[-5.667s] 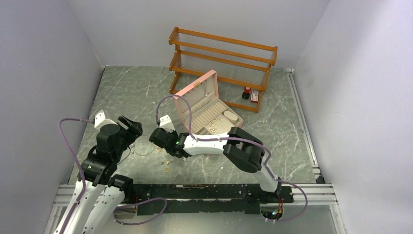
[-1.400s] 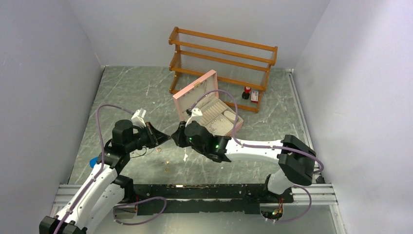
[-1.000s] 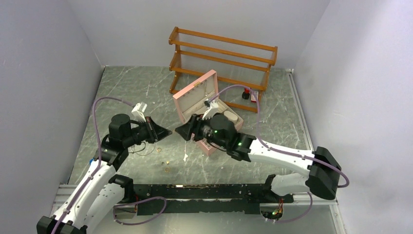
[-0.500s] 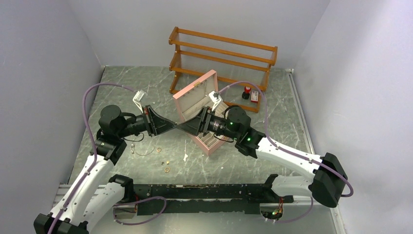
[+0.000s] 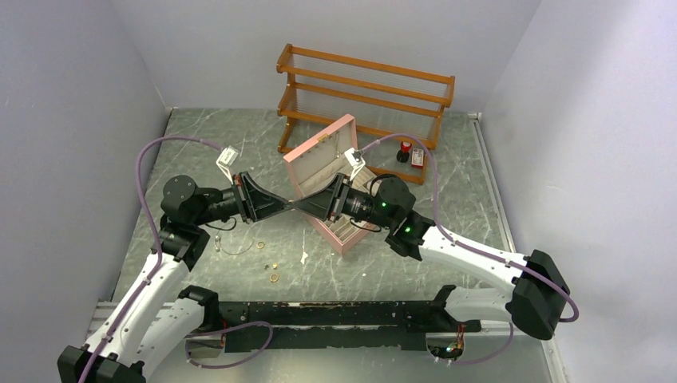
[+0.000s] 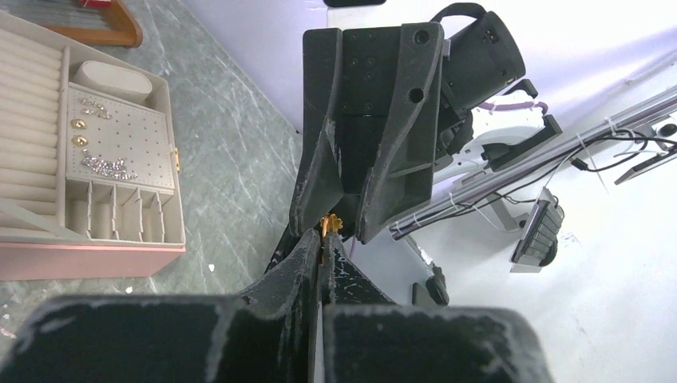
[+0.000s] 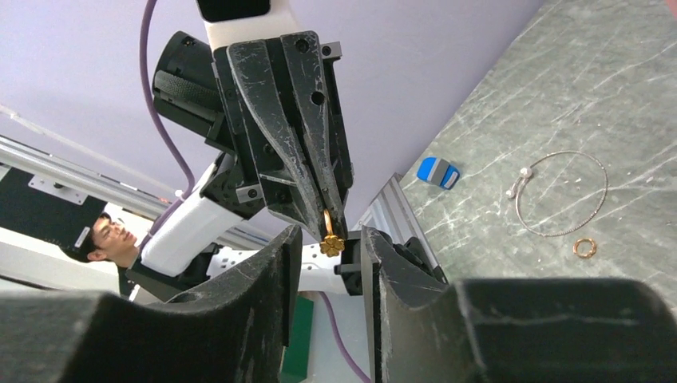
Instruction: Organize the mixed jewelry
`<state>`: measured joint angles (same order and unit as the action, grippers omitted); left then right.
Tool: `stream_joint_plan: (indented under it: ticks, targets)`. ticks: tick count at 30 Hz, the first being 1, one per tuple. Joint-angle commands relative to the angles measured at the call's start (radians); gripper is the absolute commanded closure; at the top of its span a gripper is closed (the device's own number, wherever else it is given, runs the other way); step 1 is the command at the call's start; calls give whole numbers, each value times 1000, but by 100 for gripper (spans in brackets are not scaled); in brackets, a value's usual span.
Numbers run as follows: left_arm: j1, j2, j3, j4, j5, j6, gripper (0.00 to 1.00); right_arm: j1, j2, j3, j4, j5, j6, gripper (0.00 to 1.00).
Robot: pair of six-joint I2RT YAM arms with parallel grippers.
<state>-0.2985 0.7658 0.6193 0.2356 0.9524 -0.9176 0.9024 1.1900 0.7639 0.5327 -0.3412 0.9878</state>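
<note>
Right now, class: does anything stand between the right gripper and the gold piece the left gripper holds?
Nothing visible does. The gold piece, pinched in the tips of the left gripper, hangs in the open gap between the fingers of the right gripper.

Bright, even, diffuse lighting.
Overhead view sharp; faint soft shadows on tabletop [image 5: 239, 152]. Wrist views: left pincer [image 6: 322, 239] and right pincer [image 7: 330, 235] blur near lens; left background overexposed.

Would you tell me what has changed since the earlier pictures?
The left fingers rose higher, the right fingers rose from the table, and they met tip to tip near the pink box. The left, shut, hold a gold ring; the right stand open around it. Box, rack, loose rings unmoved.
</note>
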Motion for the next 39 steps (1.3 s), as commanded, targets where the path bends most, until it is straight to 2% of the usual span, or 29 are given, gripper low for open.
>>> stream_joint_plan:
  ticks: [1,10,17,21,29,35,36,39]
  targets:
    - [-4,-16,-23,65,29,-26,95,0,-23,-10,44,25,1,64]
    - [-4,-26,-37,67,22,-30,95,0,-8,-12,67,1,11,77]
    - [-4,-25,-40,81,17,-42,95,-1,-2,-13,55,-9,9,70]
    - [-4,-24,-40,87,16,-46,95,0,4,-14,68,-35,10,74]
    - [-4,-22,-42,99,16,-58,95,0,8,-4,44,-35,-8,74]
    - [-4,-23,-47,90,17,-52,95,0,2,-6,36,-11,-13,90]
    - [-4,-25,-47,88,19,-52,94,-2,-1,-6,29,-2,-19,92]
    - [-4,-41,-52,81,14,-43,77,-1,-6,4,-15,18,-36,94]
